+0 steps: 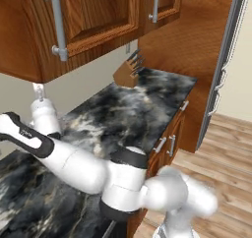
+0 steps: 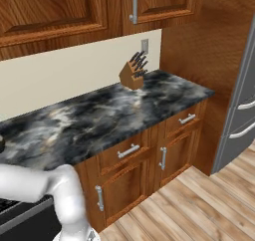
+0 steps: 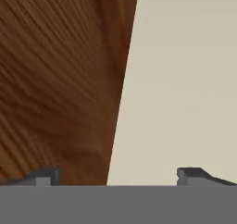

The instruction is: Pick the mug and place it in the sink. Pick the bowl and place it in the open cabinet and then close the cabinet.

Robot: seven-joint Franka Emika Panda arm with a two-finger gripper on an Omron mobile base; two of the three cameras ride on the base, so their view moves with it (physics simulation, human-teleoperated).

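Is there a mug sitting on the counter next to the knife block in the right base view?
No. The knife block stands alone at the back of the black marble counter, with only bare stone around it.

Black-and-white marbled countertop [image 2: 99,118] seen running along beige wall above wood base cabinets. Wooden knife block [image 2: 132,74] with dark-handled knives set at far right end, near wall.

Hand [image 3: 115,177] wide open, empty
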